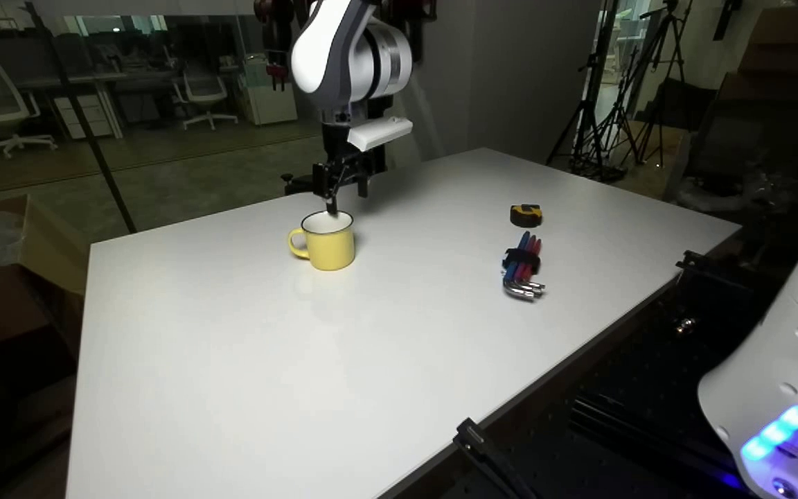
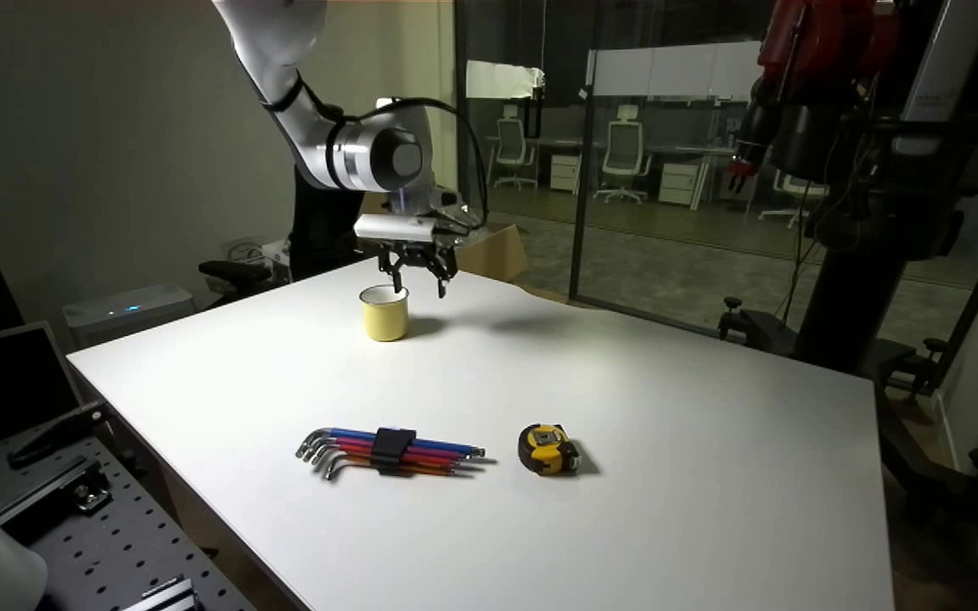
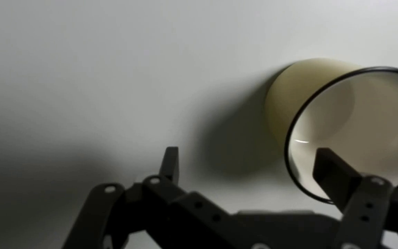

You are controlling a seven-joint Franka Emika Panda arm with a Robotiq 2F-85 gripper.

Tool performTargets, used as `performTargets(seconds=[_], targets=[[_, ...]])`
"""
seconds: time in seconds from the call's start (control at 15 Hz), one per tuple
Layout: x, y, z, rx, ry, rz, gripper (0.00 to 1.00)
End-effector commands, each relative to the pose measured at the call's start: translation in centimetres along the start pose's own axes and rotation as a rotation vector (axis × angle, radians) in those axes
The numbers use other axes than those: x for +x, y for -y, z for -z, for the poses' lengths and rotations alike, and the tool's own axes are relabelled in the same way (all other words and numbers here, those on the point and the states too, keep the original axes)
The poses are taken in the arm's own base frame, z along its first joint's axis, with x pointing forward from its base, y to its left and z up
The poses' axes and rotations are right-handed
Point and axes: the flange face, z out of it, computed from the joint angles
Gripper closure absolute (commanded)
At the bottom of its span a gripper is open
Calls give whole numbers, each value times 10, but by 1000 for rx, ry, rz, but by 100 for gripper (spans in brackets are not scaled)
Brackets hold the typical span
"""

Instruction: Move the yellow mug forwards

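Observation:
The yellow mug (image 1: 330,249) stands upright on the white table, its handle pointing left in this exterior view. It also shows in an exterior view (image 2: 385,319), where the handle is hidden. In the wrist view the mug (image 3: 290,93) is at the right, its pale inside and dark rim facing up and its right side cut off. My gripper (image 2: 419,290) is open, with nothing held between its fingers. In the wrist view my gripper (image 3: 247,150) has its right finger over the mug's mouth and its left finger outside, beside the mug. I cannot tell whether the right finger dips below the rim.
A set of colored hex keys (image 1: 522,267) lies on the table (image 1: 233,381), also seen in an exterior view (image 2: 391,450). A yellow-and-black tape measure (image 2: 548,450) sits near it. The mug stands fairly near a table edge. The robot base (image 1: 787,388) is beside the table.

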Motion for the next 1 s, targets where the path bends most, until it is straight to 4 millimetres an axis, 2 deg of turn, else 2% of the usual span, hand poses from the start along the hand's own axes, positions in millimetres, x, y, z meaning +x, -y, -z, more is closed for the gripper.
performTargets(seconds=[0.0, 0.2, 0.27, 0.53, 0.93], targets=[[26, 5, -11, -13, 7, -69, 0], [35, 12, -22, -10, 45, -72, 0], [38, 15, -25, -7, 58, -71, 21], [46, 26, -30, 8, 92, -53, 47], [49, 33, -24, 18, 113, -54, 89]])
